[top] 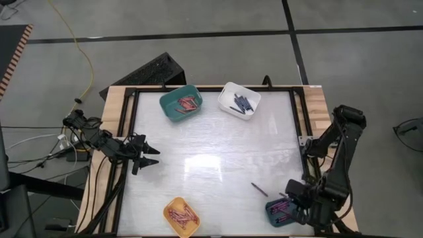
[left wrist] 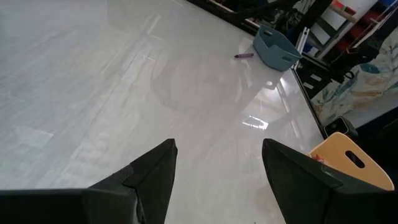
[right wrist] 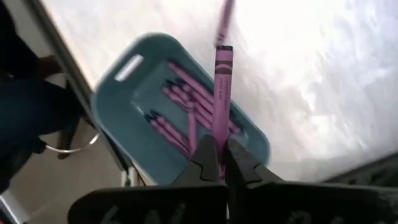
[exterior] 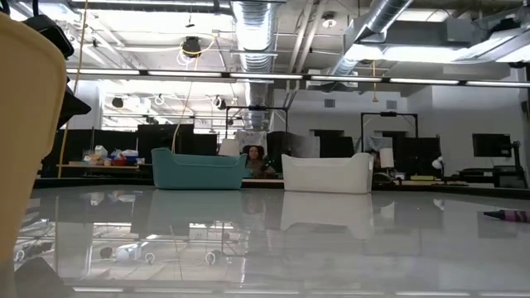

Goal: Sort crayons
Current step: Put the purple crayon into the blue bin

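My right gripper (right wrist: pixel 219 163) hovers over a blue-grey bin (right wrist: pixel 127 102) at the table's near right corner, shut on a pink-magenta crayon (right wrist: pixel 222 87). Several magenta crayons (right wrist: pixel 180 109) lie in that bin. One loose crayon (top: pixel 259 190) lies flat on the table just left of the bin (top: pixel 272 213). My left gripper (left wrist: pixel 217 168) stands open over the table's left side (top: pixel 149 157), touching nothing. My right gripper pinches the magenta crayon by one end (right wrist: pixel 219 140) between its two fingertips. The fingers come from above, pointing steeply down. The crayon sticks out sideways from the fingertips, lifted clear above the blue-grey bin.
A teal bin (top: pixel 180 102) with red crayons and a white bin (top: pixel 239 100) with dark blue ones stand at the far edge. A yellow bin (top: pixel 181 216) with reddish crayons sits at the near edge. The wide white table middle (top: pixel 211 152) lies between them.
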### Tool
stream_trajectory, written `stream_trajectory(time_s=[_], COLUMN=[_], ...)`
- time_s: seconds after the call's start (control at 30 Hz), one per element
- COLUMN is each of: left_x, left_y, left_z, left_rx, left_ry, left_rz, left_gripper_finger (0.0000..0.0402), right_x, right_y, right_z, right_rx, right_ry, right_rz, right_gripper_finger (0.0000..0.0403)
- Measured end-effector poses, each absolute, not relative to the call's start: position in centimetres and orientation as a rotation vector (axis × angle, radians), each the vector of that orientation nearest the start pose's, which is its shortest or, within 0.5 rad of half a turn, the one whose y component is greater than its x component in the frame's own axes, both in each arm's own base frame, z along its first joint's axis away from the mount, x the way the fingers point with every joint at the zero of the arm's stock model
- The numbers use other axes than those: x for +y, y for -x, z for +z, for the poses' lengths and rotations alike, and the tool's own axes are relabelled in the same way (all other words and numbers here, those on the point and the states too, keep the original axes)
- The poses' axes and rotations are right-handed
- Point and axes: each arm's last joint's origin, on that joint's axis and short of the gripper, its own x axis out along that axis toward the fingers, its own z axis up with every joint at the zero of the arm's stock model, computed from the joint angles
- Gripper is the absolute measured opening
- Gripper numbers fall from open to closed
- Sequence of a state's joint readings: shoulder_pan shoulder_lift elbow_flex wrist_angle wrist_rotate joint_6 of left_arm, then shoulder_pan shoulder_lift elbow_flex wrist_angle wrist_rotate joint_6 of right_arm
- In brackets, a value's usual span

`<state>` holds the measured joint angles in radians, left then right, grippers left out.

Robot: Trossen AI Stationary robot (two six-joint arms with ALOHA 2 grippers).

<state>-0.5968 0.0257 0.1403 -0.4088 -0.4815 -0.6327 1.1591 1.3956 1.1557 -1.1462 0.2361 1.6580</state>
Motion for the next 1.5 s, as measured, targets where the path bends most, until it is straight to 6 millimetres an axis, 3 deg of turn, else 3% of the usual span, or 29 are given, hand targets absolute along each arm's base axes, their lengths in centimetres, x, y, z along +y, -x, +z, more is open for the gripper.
stream_trajectory(time_s=[0.2,0.57,1.1,1.5], left_x=[-3.5,-3.5,-3.5,-3.5], left_y=[-7.5,-7.5,-7.5,-7.5], left_z=[17.1,17.1,17.1,17.1], left_rx=[0.278,0.278,0.279,0.278], left_ry=[0.478,0.478,0.477,0.478], left_rz=[-0.031,-0.031,-0.032,-0.032], left_gripper_finger=[0.0228,0.0228,0.0228,0.0228], right_x=[22.8,25.2,27.7,27.5], right_y=[-11.0,-11.6,-12.7,-13.1], right_z=[26.5,23.1,19.0,18.7], right_rx=[1.232,1.391,1.445,1.449], right_ry=[-0.476,-0.338,-0.142,-0.131], right_rz=[-0.235,-0.193,-0.080,-0.097], right_gripper_finger=[0.0003,0.0006,0.0008,0.0075])
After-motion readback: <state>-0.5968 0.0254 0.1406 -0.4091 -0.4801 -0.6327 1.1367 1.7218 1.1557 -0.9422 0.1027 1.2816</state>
